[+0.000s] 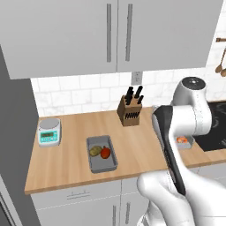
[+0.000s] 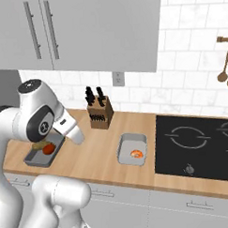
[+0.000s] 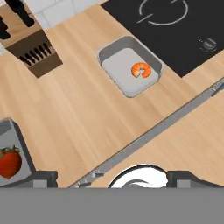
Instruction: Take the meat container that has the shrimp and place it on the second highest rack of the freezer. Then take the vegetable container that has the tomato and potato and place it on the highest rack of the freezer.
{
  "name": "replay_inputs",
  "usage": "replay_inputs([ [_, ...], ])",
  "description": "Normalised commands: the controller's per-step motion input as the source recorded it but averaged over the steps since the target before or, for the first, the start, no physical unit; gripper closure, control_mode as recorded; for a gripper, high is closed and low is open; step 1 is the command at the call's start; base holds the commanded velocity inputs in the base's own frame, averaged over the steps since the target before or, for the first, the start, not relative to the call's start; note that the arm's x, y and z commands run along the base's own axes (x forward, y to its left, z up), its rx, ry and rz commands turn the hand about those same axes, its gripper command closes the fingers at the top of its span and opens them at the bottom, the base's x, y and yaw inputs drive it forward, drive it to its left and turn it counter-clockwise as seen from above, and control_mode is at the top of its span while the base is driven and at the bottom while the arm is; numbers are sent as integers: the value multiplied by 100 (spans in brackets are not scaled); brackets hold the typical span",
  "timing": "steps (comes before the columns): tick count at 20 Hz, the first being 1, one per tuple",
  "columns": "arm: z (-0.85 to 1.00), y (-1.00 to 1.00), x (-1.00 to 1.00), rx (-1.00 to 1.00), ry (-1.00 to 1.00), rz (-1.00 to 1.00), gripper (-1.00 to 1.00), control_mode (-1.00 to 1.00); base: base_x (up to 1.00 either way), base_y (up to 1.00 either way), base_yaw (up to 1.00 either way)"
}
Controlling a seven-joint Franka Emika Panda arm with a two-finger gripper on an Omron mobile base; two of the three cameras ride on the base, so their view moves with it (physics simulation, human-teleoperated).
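Left base view: your vegetable tray (image 1: 102, 154) sits mid-counter (image 1: 66, 167). Right base view: the meat container (image 2: 132, 149), shrimp (image 2: 136, 154) inside, lies beside the cooktop (image 2: 197, 147). Hand view: end effector (image 3: 111, 178) spread, empty, high above; first pickup awaits, so descend over that container.

The arm (image 1: 185, 132) is glossy white, built of thick rounded segments. Its upper joint ends in a dark grey round cap with a small pale dot at the centre. A long black panel with a grey edge runs down one link. In the right base view a dark grey disc with a lighter ring marks the side of the wrist joint. The finger tips (image 3: 43, 178) are small dark grey blocks.
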Motion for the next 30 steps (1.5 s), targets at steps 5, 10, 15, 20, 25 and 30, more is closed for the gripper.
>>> replay_inputs([
  [5,-8,40,5,4,2,50,-100,-100,0,0,0],
  [10,-40,51,0,0,11,85,-100,-100,0,0,0],
  [15,-40,68,0,-4,17,82,-100,-100,0,0,0],
  [20,-17,91,1,-13,12,60,-100,-100,0,0,0],
  [25,-32,67,1,-14,2,25,-100,-100,0,0,0],
  [30,-41,19,22,-4,-4,5,-100,-100,0,0,0],
])
